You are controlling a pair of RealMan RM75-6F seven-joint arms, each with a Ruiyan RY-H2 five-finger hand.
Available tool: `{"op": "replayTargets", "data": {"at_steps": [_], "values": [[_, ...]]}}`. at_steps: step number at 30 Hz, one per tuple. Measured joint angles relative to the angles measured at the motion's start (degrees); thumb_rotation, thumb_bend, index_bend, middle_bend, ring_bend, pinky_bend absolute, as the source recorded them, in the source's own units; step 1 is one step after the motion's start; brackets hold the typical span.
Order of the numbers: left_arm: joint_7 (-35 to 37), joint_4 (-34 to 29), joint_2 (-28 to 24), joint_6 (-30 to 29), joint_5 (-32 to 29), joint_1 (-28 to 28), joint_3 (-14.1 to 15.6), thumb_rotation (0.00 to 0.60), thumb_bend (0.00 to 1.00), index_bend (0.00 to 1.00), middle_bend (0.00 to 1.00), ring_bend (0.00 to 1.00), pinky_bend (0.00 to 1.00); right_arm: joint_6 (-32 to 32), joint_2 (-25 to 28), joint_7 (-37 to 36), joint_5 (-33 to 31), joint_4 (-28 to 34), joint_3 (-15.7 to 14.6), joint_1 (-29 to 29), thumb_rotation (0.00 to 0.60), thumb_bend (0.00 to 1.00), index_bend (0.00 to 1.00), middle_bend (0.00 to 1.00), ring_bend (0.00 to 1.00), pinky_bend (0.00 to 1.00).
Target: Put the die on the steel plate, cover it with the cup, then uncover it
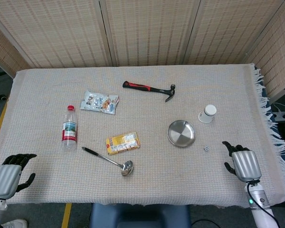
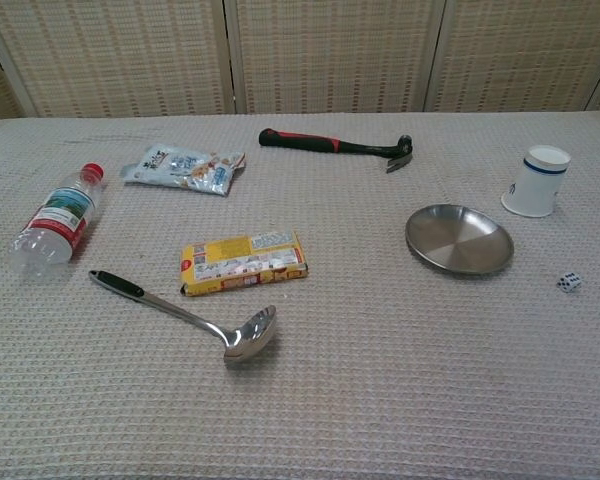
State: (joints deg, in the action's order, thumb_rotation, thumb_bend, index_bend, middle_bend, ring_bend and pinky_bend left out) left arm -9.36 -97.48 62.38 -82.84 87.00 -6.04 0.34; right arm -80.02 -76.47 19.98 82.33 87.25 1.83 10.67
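one die (image 1: 206, 148), steel plate (image 1: 181, 133), cup (image 1: 207, 113), hammer (image 1: 149, 89), bottle (image 1: 69, 127), ladle (image 1: 109, 160), snack bag (image 1: 99, 102), yellow packet (image 1: 122, 143); two hands (image 1: 242, 164) (image 1: 8, 174)

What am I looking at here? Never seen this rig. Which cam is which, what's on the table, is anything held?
It is a two-armed robot with human-like hands, steered remotely by a person. The head view looks down from above the table; the chest view looks across it from lower down and shows no hands.

The left hand sits at the near left corner, the right hand at the near right edge. Neither holds anything.

On the cloth-covered table lie the task things: a steel plate, a small die on the cloth beside it, and a white cup standing upside down behind the plate. The rest is clutter: a hammer, a snack bag, a water bottle lying flat, a yellow packet and a ladle.
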Motion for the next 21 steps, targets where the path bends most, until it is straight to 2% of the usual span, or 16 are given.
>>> {"op": "replayTargets", "data": {"at_steps": [2,5,7,10,15,21], "values": [[0.08,-0.07,-0.02,-0.14,-0.03,0.05,-0.14,0.600,0.34,0.24,0.28,0.23,0.25,-0.47,-0.62,-0.35,1.77,-1.81,-0.05,0.38,0.600,0.11,0.41,0.82,0.69,0.86],[-0.10,0.05,0.04,0.23,-0.47,0.00,-0.21,0.600,0.34,0.24,0.29,0.23,0.25,-1.37,-1.63,-2.47,5.28,-5.89,-0.08,1.40,0.600,0.11,0.47,0.88,0.75,0.94],[-0.08,0.00,-0.01,0.64,-0.84,-0.04,-0.20,0.600,0.34,0.24,0.29,0.23,0.25,-1.42,-2.23,-5.26,7.34,-9.25,-0.11,2.50,0.600,0.13,0.48,0.89,0.76,0.95],[0.17,-0.13,-0.15,0.71,-1.08,-0.04,-0.29,0.600,0.34,0.24,0.28,0.23,0.25,0.16,-2.58,-9.56,9.16,-11.96,-0.14,4.84,0.600,0.20,0.48,0.90,0.78,0.97],[0.26,-0.12,-0.12,0.82,-1.08,-0.09,-0.36,0.600,0.34,0.24,0.29,0.23,0.25,5.98,-2.09,-10.97,9.09,-12.25,-0.02,7.73,0.600,0.25,0.49,0.91,0.78,0.97],[0.28,-0.09,-0.11,1.20,-1.57,-0.10,-0.34,0.600,0.34,0.24,0.29,0.23,0.26,15.66,-0.46,-10.36,5.21,-10.68,0.45,11.14,0.600,0.30,0.43,0.91,0.78,0.97]]}}
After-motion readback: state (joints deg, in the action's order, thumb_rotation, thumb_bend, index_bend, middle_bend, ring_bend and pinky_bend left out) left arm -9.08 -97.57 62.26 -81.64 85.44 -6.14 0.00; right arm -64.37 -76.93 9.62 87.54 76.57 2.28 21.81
